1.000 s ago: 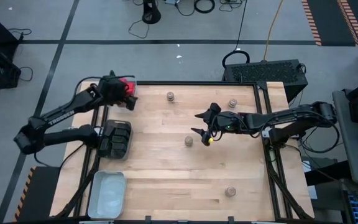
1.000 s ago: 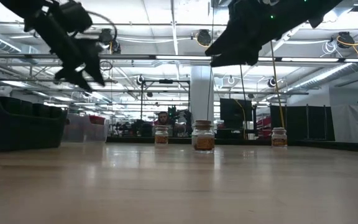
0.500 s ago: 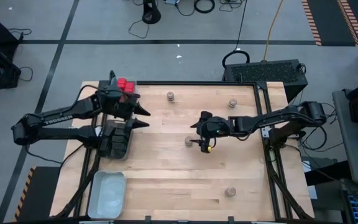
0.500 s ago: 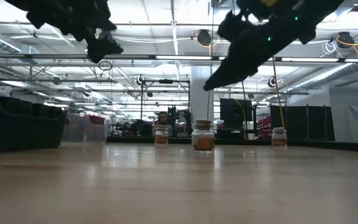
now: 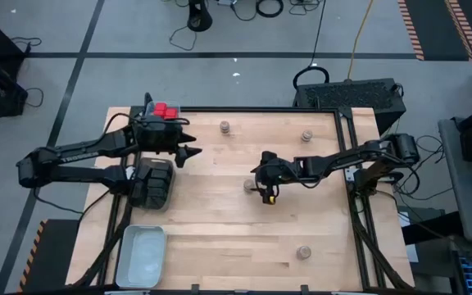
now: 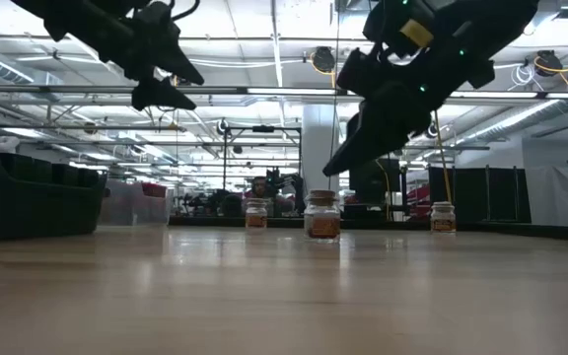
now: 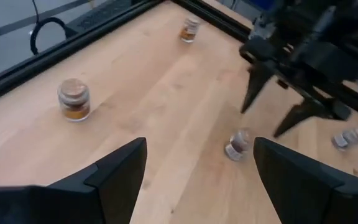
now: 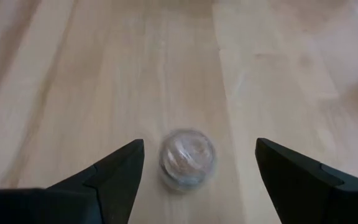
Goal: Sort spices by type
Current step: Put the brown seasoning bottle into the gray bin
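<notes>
On your desk (image 5: 220, 238) you can count four short round jars standing loose: one at the far edge (image 5: 224, 126), one farther right along that edge (image 5: 306, 135), one in the middle (image 5: 249, 186) and one near the front (image 5: 304, 251). You have three trays at the left side: one with red tins (image 5: 165, 111), one with dark tins (image 5: 152, 182), and one pale tray (image 5: 141, 256); the tins sit too close to count.

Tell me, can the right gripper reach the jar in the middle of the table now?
Probably yes. The right gripper hangs open just above the middle jar, which stands alone on bare wood, with nothing between them.
</notes>
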Action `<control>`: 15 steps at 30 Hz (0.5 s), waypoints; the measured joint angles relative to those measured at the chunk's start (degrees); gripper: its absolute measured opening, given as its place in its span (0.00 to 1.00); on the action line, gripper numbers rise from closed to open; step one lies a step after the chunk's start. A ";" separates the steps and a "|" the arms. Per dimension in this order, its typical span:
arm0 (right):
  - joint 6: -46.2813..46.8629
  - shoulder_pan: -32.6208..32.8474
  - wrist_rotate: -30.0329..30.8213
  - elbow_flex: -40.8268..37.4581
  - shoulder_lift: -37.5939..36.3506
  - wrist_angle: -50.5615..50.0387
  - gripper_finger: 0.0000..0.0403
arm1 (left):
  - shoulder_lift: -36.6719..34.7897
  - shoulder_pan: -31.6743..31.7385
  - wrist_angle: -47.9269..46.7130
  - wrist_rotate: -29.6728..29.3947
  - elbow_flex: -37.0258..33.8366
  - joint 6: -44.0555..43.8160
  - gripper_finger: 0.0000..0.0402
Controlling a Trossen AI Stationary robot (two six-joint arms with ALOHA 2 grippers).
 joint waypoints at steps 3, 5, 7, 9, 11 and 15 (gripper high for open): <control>0.26 0.00 -1.09 0.04 2.07 1.51 0.73 | 1.08 -0.36 0.32 1.58 -0.02 2.79 0.75; 0.03 0.00 -2.03 0.04 3.90 3.33 0.73 | 1.74 -1.30 0.75 2.33 -0.02 5.26 0.75; -0.10 0.00 -2.02 0.02 5.06 3.62 0.73 | 1.95 -2.78 0.42 2.47 -0.04 7.52 0.75; -0.08 0.00 -2.02 0.02 5.96 4.38 0.73 | 2.08 -4.61 0.77 2.47 -0.04 9.30 0.75; -0.08 0.00 -2.01 0.02 6.51 4.15 0.73 | 2.08 -6.74 1.14 2.59 -0.04 10.65 0.75; -0.08 0.00 -1.95 0.02 6.65 4.32 0.71 | 2.08 -10.57 2.52 2.65 -0.04 12.58 0.75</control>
